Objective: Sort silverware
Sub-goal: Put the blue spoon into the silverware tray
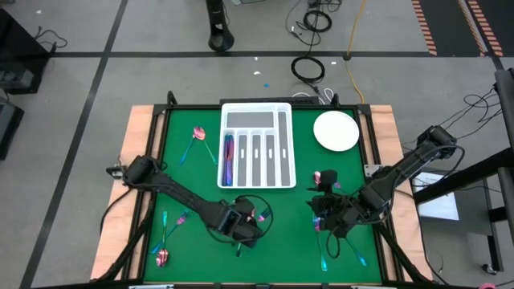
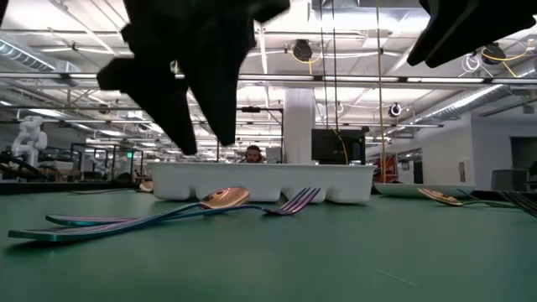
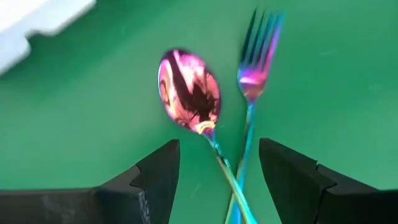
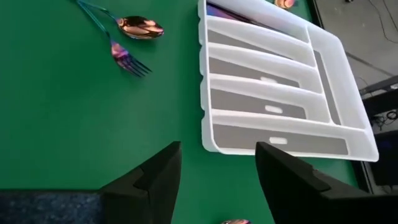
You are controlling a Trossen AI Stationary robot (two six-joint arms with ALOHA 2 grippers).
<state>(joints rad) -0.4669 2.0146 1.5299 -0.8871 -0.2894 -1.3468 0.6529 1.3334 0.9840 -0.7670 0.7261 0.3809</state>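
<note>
My left gripper (image 3: 217, 180) hovers spread over a crossed spoon (image 3: 189, 93) and fork (image 3: 255, 68) on the green mat (image 1: 193, 185). My right gripper (image 4: 217, 180), also spread, hangs near the white tray (image 4: 280, 106), which holds some silverware (image 1: 229, 158).

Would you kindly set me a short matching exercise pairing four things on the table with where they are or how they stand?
Things:
1. white tray
2. round plate
3. left gripper
4. spoon and fork

Places or states:
A. lying crossed on the green mat
B. far right of the mat
C. jaws open above two utensils
D. centre of the mat, one slot filled

Pairs: 1-D, 2-B, 3-C, 4-A
</note>
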